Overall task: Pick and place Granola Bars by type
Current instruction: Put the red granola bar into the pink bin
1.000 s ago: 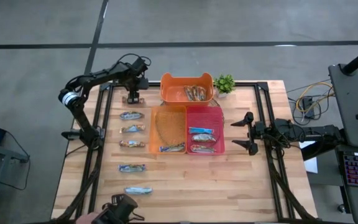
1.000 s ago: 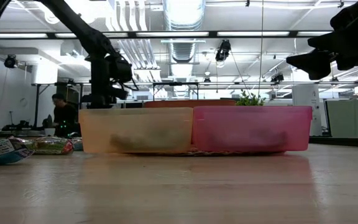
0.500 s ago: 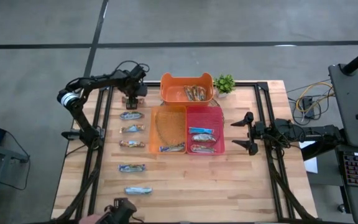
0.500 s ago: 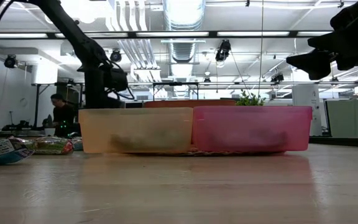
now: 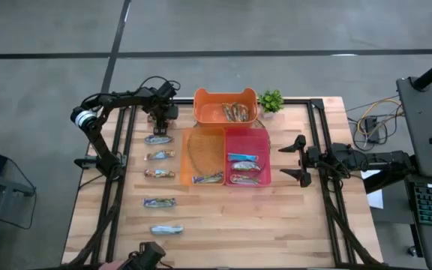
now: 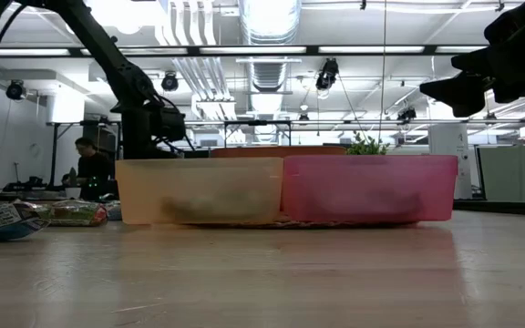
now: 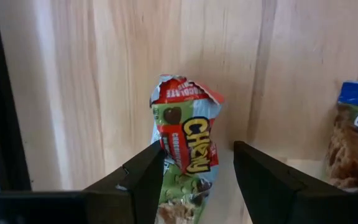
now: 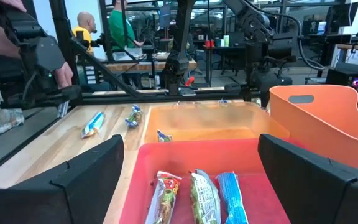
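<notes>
My left gripper (image 5: 159, 127) is open at the table's far left. It hangs just above the farthest granola bar (image 5: 158, 139) of a column of several bars lying flat on the wood. In the left wrist view that bar (image 7: 182, 118), in a green and red wrapper, lies between my two open fingers (image 7: 199, 155), which stand on either side of it. My right gripper (image 5: 300, 160) is open and empty in the air, to the right of the pink bin (image 5: 265, 154). The pink bin holds three bars (image 8: 194, 196).
A clear orange bin (image 5: 203, 150) left of the pink one holds one bar at its near end. An orange tub (image 5: 226, 114) with bars and a small plant (image 5: 271, 100) stand at the far edge. A person's hand with a dark device (image 5: 145, 256) shows at the near edge.
My left gripper has gone down and a little toward the table's near edge, closing in on the farthest bar of the column. Its fingers stay open. The bars have not moved.
</notes>
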